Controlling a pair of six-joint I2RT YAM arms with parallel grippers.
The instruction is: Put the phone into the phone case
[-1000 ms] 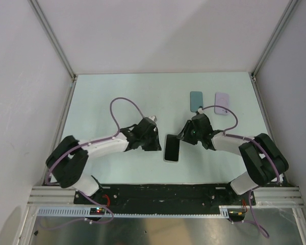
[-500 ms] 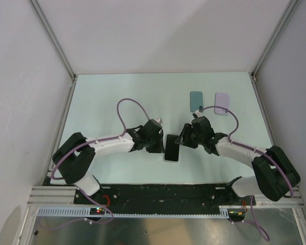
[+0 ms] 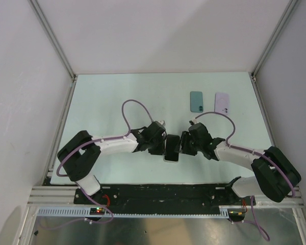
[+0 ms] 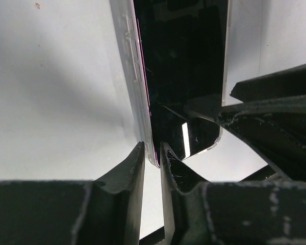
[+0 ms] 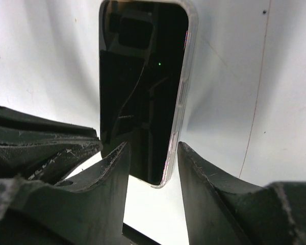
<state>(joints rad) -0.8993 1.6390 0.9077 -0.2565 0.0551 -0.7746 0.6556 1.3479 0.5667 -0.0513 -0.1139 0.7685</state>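
The phone [image 3: 171,148] lies screen up on the pale table between my two grippers. Its black glass shows in the left wrist view [image 4: 183,76] and the right wrist view [image 5: 137,92]. A clear phone case rim [image 4: 135,87] runs along its edge, with a thin purple line inside; the rim also shows in the right wrist view [image 5: 181,92]. My left gripper [image 3: 162,146] [image 4: 152,152] is nearly closed, pinching the rim at the phone's near left corner. My right gripper [image 3: 182,146] [image 5: 152,153] is open, its fingers astride the phone's near right corner.
A teal phone-shaped slab [image 3: 196,101] and a pale lavender one with a camera block [image 3: 222,102] lie at the back right; I cannot tell whether they are phones or cases. The other gripper's black finger [image 4: 265,117] [image 5: 41,148] reaches into each wrist view.
Both arms have swung inward to the phone from either side. The left jaws now pinch its left edge; the right jaws now straddle its right corner.
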